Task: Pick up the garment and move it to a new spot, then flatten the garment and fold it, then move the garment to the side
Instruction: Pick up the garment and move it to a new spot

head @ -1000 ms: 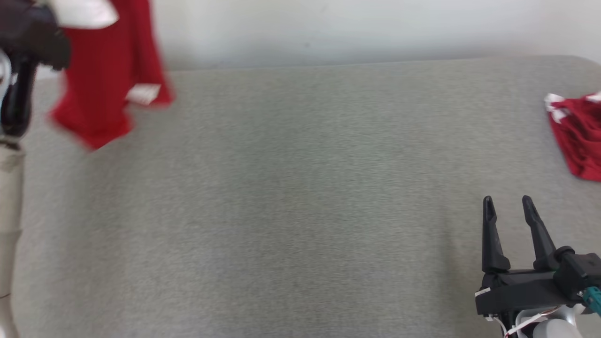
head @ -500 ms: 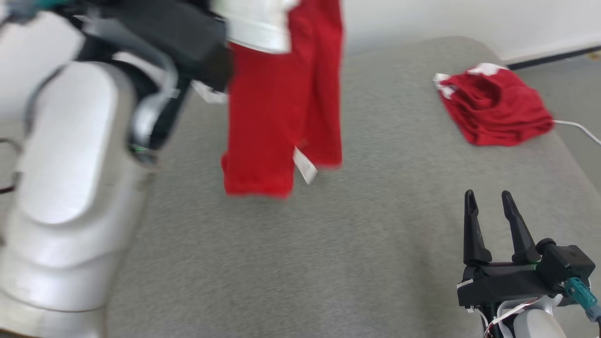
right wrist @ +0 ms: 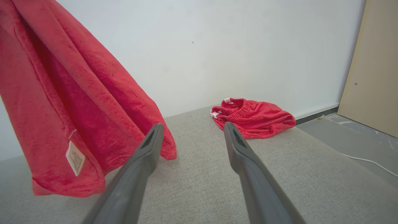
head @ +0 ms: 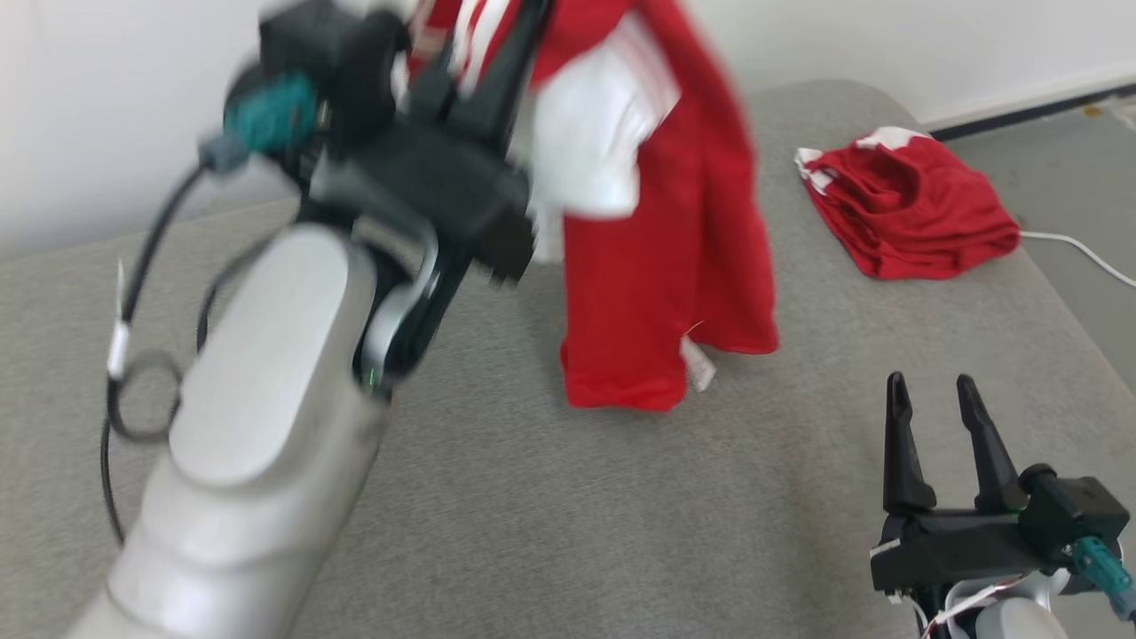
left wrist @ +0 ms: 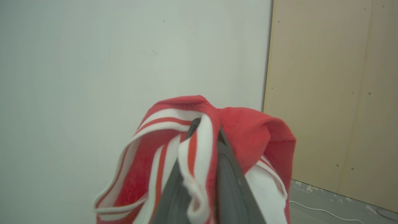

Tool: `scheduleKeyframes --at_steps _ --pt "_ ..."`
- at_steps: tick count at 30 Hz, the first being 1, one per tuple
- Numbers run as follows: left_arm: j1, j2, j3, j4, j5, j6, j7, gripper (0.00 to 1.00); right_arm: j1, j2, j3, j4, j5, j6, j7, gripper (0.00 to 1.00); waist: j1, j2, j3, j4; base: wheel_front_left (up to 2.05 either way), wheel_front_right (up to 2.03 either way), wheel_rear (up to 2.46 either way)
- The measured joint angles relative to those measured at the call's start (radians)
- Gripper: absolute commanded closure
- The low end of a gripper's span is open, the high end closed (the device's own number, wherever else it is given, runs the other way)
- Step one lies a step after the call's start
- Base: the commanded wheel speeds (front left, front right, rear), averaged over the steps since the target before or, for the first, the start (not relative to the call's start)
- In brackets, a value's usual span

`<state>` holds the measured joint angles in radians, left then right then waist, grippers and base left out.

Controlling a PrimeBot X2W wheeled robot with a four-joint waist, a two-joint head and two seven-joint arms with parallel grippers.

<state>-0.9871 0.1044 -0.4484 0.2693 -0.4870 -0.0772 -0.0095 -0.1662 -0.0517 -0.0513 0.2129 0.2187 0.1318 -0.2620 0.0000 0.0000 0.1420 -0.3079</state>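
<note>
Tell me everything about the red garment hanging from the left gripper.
The garment is red, fleecy-looking cloth with a white-and-red striped band and a white label near its hem. It hangs loose, bunched at the top where the left gripper pinches the band, over the grey cushion; whether the hem touches is unclear.

Left end effector [head: 484, 44] swung rightward, carrying hanging garment [head: 666, 293] nearer red pile [head: 905, 213]; head view shifted.

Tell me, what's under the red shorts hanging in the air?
The grey cushion lies below the shorts. The left gripper holds them up. The spot behind them is hidden.
</note>
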Motion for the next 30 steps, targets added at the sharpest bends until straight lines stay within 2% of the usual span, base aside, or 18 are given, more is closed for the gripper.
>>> scheduleKeyframes --at_steps 8,15,16,17,18,24,30 --pt "0.37 0.048 0.05 0.036 -0.063 0.066 -0.089 1.0 0.026 0.001 0.005 0.013 -0.025 0.0 -0.002 0.0 0.0 -0.0001 -0.027 0.072 0.0 0.0 0.0" --pt "0.61 0.099 0.073 0.099 -0.08 0.093 -0.163 1.0 0.024 -0.005 0.021 0.019 -0.035 0.0 -0.002 0.0 -0.0001 0.0 -0.049 0.12 0.0 0.0 0.0" --pt "0.63 0.105 0.069 0.108 -0.079 0.088 -0.168 0.91 0.025 -0.007 0.022 0.02 -0.035 0.0 -0.002 0.0 -0.0001 0.0 -0.051 0.125 0.0 0.0 0.0" --pt "0.644 0.107 0.066 0.115 -0.076 0.087 -0.178 0.61 0.027 -0.009 0.023 0.021 -0.036 0.0 -0.002 0.0 0.0 0.0 -0.053 0.131 0.0 0.0 0.0" --pt "0.651 0.11 0.063 0.12 -0.07 0.088 -0.188 0.0 0.031 -0.01 0.025 0.023 -0.036 0.0 -0.002 0.0 0.0 0.0 -0.056 0.137 0.0 0.0 0.0" --pt "0.654 0.11 0.086 0.089 -0.051 0.093 -0.239 0.0 0.057 -0.02 0.031 0.023 -0.037 0.0 -0.002 0.0 -0.0001 0.0 -0.086 0.172 0.0 0.0 0.0" --pt "0.7 0.147 0.172 -0.028 -0.002 0.121 -0.251 0.0 0.077 -0.025 0.038 0.007 -0.037 0.0 -0.002 0.0 -0.0001 0.0 -0.121 0.217 0.0 0.0 0.0"
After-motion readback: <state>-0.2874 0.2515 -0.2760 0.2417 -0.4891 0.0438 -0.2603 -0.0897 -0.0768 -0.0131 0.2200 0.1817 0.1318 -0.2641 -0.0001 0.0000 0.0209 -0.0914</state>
